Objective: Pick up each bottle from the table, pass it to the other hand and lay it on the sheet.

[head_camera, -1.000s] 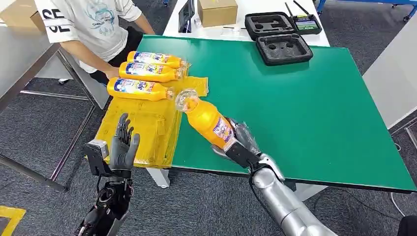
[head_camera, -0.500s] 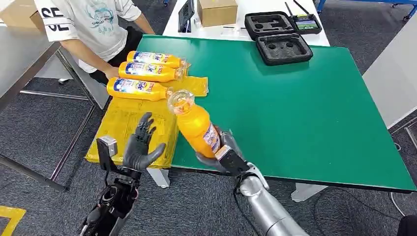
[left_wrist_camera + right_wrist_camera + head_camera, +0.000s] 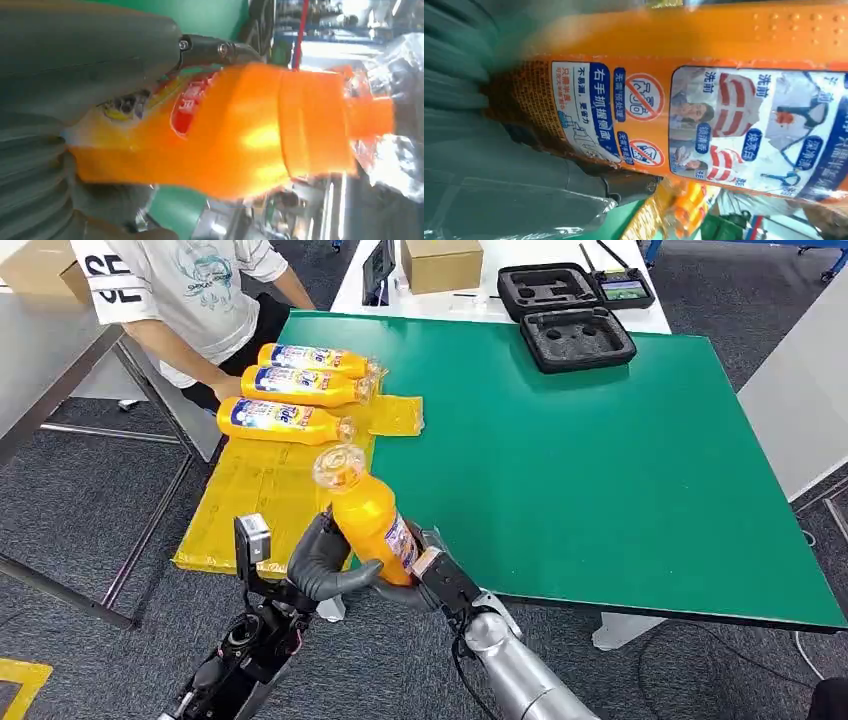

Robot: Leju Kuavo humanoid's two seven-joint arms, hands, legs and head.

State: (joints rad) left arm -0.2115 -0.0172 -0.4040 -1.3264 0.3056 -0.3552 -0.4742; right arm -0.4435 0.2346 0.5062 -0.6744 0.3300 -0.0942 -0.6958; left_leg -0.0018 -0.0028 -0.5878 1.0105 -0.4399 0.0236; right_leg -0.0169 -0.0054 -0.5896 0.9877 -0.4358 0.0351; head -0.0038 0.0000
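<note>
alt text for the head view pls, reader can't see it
Both robot hands, the left robot hand and the right robot hand, grip one orange bottle at the green table's near edge. Three more bottles lie on a yellow sheet beside a seated person.

I see one orange bottle (image 3: 368,516) held up in the air, just over the near edge of the yellow sheet (image 3: 262,502), tilted with its cap end wrapped in clear plastic pointing up and away from me. Its printed label, blue, white and red, sits on the lower part of the body. Three more orange bottles (image 3: 285,421) with blue labels lie on their sides on the far part of the sheet, close side by side, caps toward the green table (image 3: 620,460). The sheet is wrinkled and hangs over the table's left edge.
</note>
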